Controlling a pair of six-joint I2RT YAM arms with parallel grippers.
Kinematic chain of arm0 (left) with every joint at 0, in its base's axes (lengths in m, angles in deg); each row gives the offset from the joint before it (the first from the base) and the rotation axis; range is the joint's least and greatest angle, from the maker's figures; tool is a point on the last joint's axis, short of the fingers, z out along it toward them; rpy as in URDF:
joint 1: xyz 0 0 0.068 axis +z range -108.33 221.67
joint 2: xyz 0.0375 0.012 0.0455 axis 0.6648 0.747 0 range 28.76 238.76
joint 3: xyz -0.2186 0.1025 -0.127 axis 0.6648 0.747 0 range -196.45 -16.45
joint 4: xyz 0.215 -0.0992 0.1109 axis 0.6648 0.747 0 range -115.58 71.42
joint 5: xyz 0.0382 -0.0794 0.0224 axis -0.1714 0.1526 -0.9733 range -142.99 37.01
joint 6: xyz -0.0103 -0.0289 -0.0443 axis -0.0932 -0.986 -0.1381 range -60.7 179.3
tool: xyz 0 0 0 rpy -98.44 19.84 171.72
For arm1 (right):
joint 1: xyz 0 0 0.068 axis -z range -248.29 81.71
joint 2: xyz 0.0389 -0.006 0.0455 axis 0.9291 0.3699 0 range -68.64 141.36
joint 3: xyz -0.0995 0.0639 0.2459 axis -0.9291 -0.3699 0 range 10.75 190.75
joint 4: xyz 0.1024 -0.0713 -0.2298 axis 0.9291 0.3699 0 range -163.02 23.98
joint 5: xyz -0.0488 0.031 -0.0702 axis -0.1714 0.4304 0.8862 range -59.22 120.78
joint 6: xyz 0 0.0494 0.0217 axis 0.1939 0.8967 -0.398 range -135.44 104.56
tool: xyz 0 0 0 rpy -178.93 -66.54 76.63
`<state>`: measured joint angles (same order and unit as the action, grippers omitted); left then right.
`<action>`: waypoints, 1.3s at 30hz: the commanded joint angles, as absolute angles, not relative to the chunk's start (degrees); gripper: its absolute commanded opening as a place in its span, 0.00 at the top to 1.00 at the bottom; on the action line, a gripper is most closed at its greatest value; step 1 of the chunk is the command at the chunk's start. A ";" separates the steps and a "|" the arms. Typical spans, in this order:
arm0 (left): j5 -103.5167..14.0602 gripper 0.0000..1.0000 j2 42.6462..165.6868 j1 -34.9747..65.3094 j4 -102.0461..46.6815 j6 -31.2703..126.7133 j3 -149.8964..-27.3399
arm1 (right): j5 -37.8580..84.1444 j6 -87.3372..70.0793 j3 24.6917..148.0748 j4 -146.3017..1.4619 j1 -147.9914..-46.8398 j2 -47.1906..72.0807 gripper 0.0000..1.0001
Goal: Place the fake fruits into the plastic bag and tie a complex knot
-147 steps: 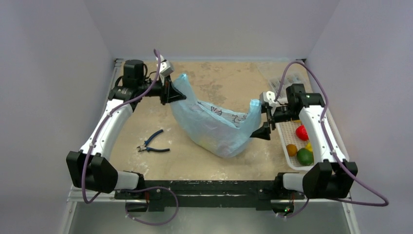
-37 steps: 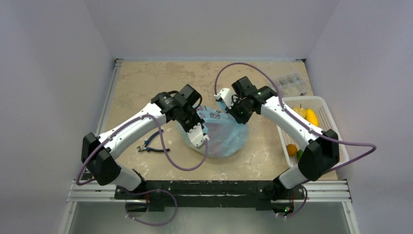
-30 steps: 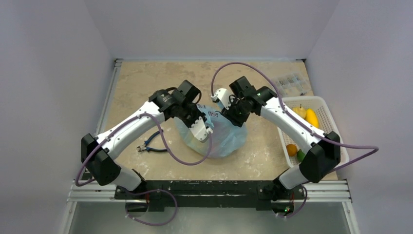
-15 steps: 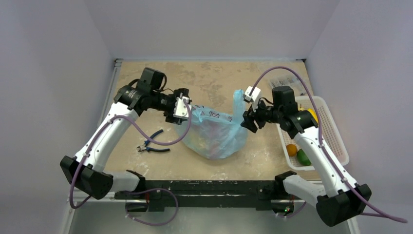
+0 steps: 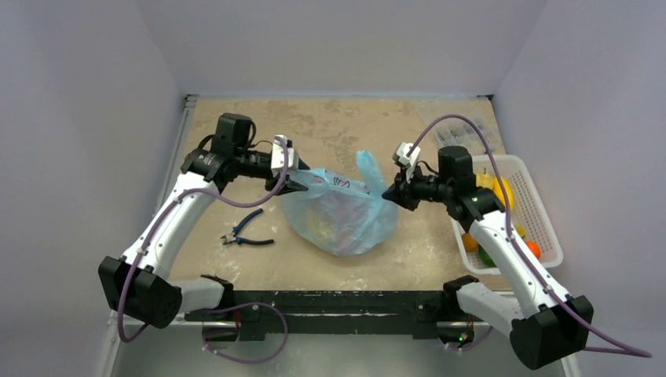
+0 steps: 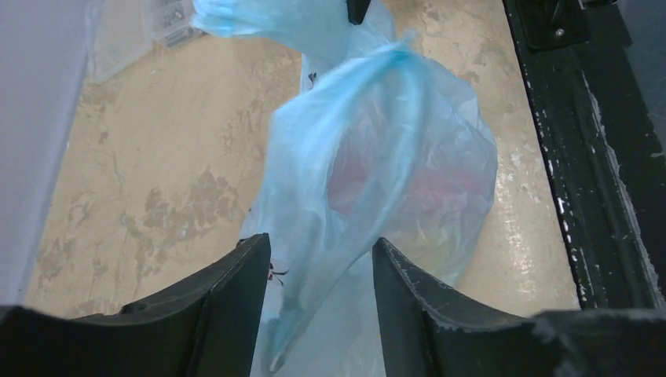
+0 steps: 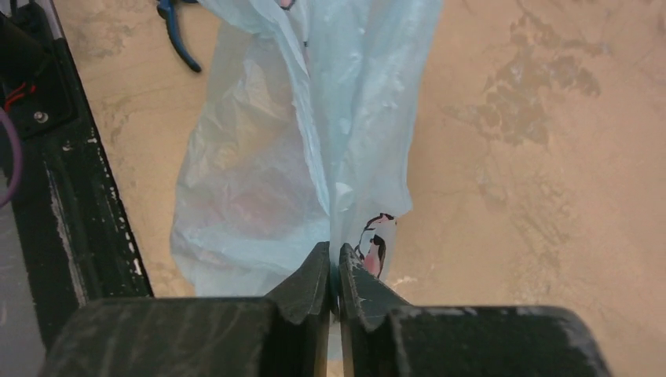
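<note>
Bulging light-blue bag (image 5: 339, 224), fruits (image 6: 444, 192) inside

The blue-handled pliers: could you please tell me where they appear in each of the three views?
Top external: the blue-handled pliers lie left of centre, just left of the plastic bag.
Left wrist: not in it.
Right wrist: at the top left corner, beside the bag's edge.
Shared landmark: the plastic bag, seen in all three views.
</note>
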<state>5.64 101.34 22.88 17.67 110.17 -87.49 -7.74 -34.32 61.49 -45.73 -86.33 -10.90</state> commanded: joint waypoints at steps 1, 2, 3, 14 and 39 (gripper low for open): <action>9.68 0.62 101.80 22.69 12.54 106.85 -90.23 | -12.44 -33.59 61.63 -53.60 -86.21 -10.10 1.00; 9.68 0.75 102.18 22.25 13.75 107.61 -90.94 | -12.86 -33.86 61.96 -53.91 -86.22 -9.44 1.00; 9.68 0.86 102.16 21.86 14.54 107.93 -91.34 | -12.81 -34.05 62.49 -54.07 -86.20 -8.80 1.00; 9.89 1.00 100.90 8.84 9.89 98.60 -91.04 | -15.63 -29.91 68.53 -57.96 -90.30 -3.36 1.00; 6.23 1.00 110.60 8.53 -4.73 81.47 -92.63 | -21.51 -39.41 69.32 -50.51 -97.98 -3.94 0.44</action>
<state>4.33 111.08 7.45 0.57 85.02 -91.28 -19.63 -36.55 68.37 -52.04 -97.54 -2.46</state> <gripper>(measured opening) 0.005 0.547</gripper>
